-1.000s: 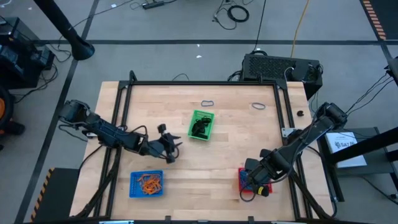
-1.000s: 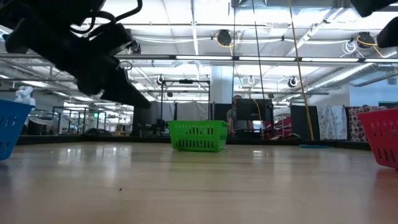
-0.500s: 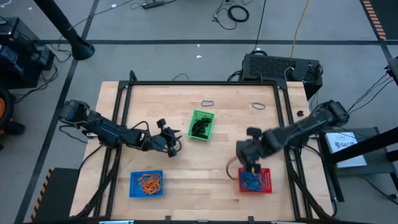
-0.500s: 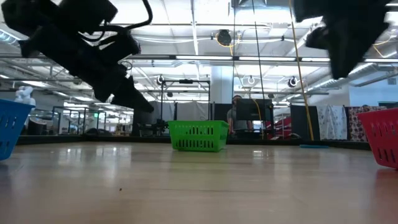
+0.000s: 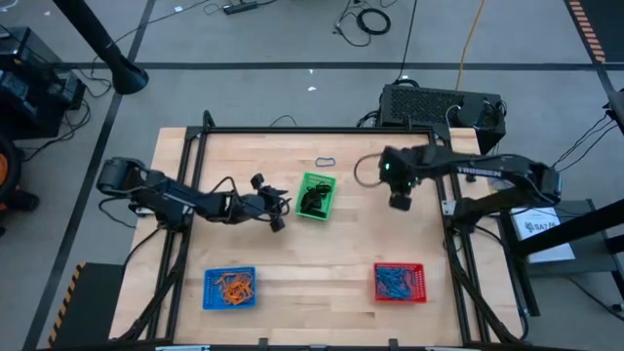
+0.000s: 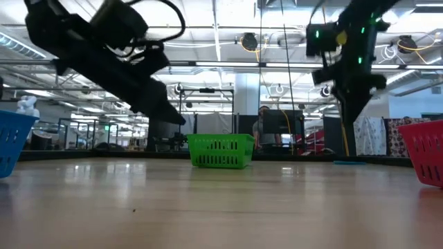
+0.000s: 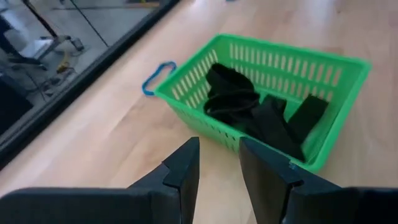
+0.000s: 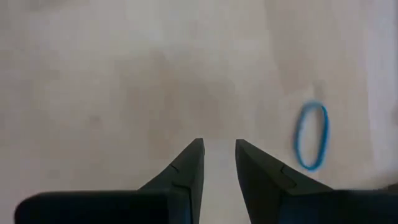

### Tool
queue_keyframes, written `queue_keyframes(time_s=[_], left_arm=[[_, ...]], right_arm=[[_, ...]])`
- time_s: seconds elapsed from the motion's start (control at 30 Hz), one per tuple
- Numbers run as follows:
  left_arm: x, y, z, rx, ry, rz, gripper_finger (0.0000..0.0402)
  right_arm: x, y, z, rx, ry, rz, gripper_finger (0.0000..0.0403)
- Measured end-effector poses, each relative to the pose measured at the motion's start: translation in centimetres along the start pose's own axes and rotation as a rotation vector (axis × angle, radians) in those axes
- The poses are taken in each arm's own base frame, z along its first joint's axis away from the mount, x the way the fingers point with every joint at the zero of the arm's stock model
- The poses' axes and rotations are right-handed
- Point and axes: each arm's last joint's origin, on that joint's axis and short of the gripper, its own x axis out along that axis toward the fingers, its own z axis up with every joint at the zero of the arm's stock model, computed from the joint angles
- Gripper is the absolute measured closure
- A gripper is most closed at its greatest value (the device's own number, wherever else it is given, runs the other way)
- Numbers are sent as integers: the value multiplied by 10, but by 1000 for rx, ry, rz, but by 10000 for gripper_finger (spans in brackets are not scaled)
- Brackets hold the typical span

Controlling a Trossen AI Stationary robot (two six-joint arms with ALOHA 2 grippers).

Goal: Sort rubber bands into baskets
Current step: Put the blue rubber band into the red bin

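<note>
Right gripper (image 5: 401,201): fingers slightly parted, empty, above the far table; blue rubber band (image 8: 310,135) lay just beside it.

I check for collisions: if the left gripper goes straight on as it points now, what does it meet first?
Probably the green basket: it sits right ahead of the left gripper, its near wall first. No band lies between; the blue band is off to one side.

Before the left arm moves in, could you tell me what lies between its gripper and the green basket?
Only bare wood: in the left wrist view, the open left gripper faces the green basket with nothing between.
</note>
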Motion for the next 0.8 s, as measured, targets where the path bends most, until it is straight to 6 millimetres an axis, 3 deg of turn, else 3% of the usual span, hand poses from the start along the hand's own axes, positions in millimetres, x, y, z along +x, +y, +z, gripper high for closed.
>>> queue_keyframes(time_s=[0.4, 0.63, 0.8], left_arm=[[28, 10, -12, 1, 16, -165, 279], [33, 14, -17, 0, 49, -180, 279], [29, 14, -12, 14, 26, -186, 279]], right_arm=[[52, -92, -4, 218, 119, -35, 303], [79, -123, 9, 287, 214, 11, 253], [94, -133, 14, 283, 283, 56, 218]])
